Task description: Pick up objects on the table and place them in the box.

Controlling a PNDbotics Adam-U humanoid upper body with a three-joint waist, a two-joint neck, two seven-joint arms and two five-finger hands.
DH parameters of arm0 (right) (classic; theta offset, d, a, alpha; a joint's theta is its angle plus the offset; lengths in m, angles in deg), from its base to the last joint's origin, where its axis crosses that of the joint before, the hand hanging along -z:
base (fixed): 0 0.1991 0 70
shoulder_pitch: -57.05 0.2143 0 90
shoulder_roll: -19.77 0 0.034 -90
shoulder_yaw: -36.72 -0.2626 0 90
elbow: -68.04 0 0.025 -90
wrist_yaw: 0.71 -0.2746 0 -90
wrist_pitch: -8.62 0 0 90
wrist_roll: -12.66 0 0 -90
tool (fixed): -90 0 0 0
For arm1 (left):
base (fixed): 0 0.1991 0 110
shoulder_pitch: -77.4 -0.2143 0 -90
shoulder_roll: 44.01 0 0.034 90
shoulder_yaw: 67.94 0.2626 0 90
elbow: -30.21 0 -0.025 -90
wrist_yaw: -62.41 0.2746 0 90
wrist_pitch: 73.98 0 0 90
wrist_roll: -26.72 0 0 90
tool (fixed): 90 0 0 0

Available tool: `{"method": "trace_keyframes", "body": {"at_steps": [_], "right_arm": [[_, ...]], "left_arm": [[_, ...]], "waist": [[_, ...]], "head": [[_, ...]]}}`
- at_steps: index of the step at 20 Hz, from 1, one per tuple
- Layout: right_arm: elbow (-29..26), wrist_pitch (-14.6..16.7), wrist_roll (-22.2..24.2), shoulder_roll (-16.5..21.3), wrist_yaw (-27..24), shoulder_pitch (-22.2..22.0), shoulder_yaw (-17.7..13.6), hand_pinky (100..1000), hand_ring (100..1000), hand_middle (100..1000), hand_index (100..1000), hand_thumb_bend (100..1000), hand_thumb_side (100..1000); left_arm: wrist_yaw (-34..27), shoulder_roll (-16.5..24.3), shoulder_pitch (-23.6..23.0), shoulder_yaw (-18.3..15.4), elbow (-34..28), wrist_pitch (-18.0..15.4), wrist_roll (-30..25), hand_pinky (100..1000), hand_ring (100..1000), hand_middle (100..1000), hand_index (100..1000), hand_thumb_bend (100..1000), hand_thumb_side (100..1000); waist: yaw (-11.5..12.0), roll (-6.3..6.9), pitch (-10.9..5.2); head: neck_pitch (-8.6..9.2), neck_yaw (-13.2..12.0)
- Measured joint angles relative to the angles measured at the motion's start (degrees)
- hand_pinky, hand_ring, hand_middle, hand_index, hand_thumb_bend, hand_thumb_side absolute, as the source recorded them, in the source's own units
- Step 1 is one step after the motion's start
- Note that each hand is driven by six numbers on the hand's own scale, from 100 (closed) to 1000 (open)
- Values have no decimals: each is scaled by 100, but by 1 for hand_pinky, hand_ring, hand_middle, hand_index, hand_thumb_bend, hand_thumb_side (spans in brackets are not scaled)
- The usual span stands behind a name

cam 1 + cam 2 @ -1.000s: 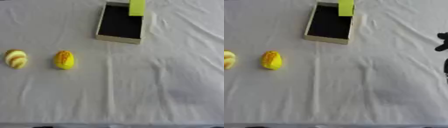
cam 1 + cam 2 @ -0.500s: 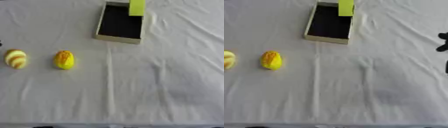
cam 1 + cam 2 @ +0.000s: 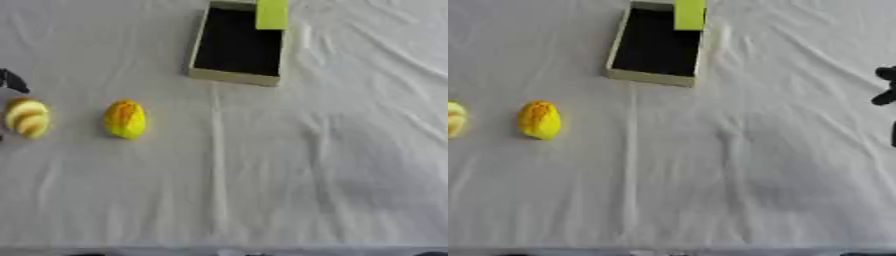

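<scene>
Fingers of the left hand (image 3: 12, 80) show only as a dark tip at the left edge, and I cannot tell if they are spread or curled; those of the right hand (image 3: 885, 92) at the right edge are equally unclear. On the white cloth (image 3: 306, 175), the box (image 3: 237, 76) stands far from both hands, a green flap (image 3: 271, 14) at its far wall. One yellow fruit (image 3: 125, 119) lies left of centre. A striped fruit (image 3: 27, 118) lies just below the left fingers, not touching.

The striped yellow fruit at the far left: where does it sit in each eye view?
Left eye view: striped fruit whole, near the left edge, left of the yellow fruit.
Right eye view: cut by the left edge, partly showing.
Shared landmark: the box at top centre.
</scene>
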State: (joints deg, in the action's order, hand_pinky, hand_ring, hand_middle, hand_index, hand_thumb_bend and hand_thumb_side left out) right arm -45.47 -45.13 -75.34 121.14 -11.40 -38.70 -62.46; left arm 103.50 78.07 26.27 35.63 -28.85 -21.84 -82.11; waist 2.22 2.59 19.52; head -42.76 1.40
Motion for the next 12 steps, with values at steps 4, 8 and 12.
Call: {"method": "trace_keyframes", "body": {"at_steps": [4,8,12], "right_arm": [[0,-17,17,-36,0,-2,5,1000,868,575,770,100,470],[0,-35,35,-43,0,-4,6,1000,867,572,770,100,470],[0,-76,72,-77,0,-4,8,1000,865,570,770,100,470]], "left_arm": [[34,-110,94,3,155,-9,-36,806,775,759,833,437,100],[68,-186,164,1,276,53,46,726,679,631,730,320,100],[293,-269,242,-1,373,174,449,596,553,475,570,310,100]], "waist": [[-7,-1,4],[-8,-1,11],[-10,4,13]], "head": [[0,-18],[0,-26],[0,-26]]}}
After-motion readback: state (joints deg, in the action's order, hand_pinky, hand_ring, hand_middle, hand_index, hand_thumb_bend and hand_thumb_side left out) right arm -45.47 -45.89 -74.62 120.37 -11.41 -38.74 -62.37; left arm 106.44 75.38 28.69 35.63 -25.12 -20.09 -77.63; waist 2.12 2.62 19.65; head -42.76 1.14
